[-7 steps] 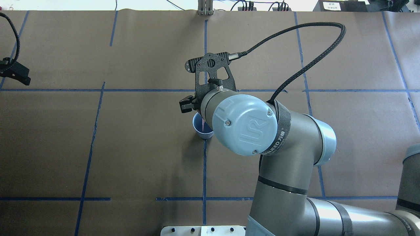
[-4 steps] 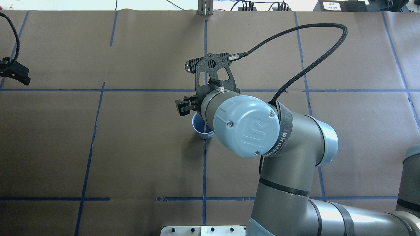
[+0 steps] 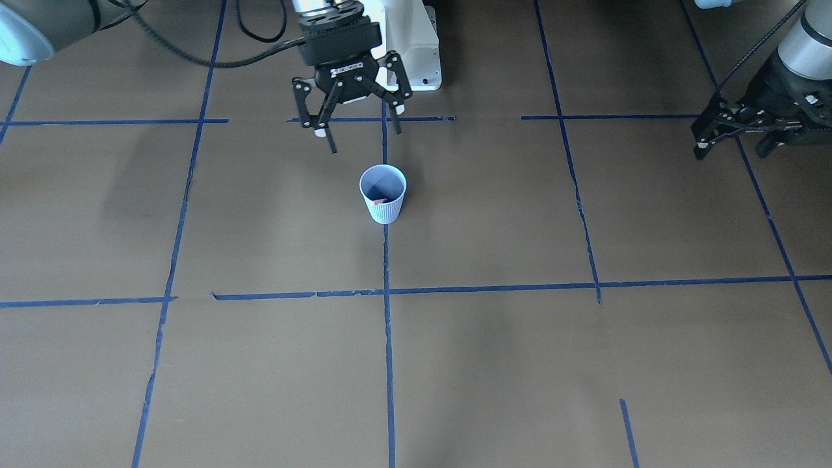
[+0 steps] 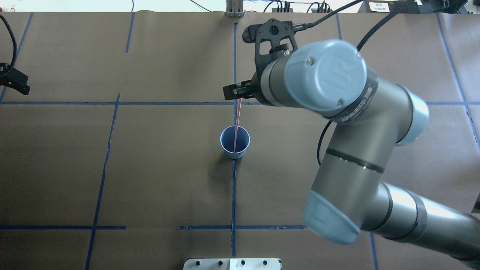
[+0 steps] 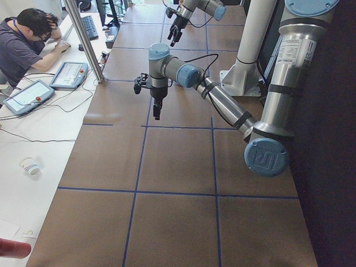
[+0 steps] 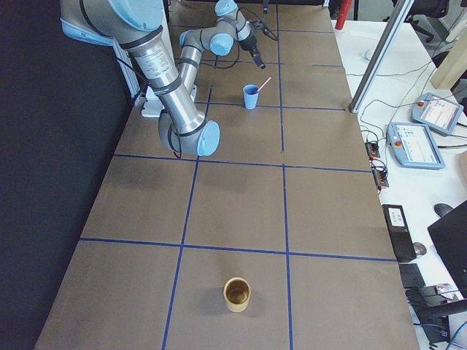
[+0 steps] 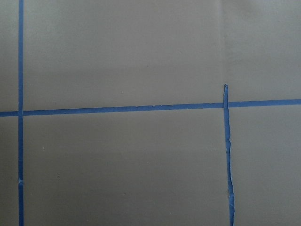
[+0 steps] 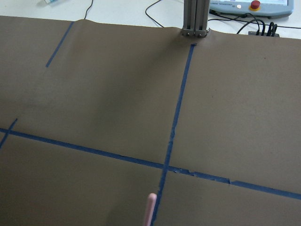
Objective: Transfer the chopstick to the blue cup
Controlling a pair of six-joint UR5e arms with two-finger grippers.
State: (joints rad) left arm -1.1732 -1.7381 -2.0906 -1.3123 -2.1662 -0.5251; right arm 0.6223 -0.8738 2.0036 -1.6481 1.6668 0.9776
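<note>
The blue cup stands upright near the table's middle, and it also shows in the front view and the right side view. A pale pink chopstick stands in it, leaning toward the far edge, top end out over the rim. Its tip shows at the bottom of the right wrist view. My right gripper hangs open and empty above the cup, on its far side. My left gripper is open and empty over the table's left part.
Blue tape lines divide the brown table cover. A tan cup stands far off toward the table's right end. A metal post rises at the far edge. A white base plate sits at the near edge.
The right gripper was low over the cup; its jaws spread, then it rose and moved toward the far edge. The chopstick stays leaning in the cup.
</note>
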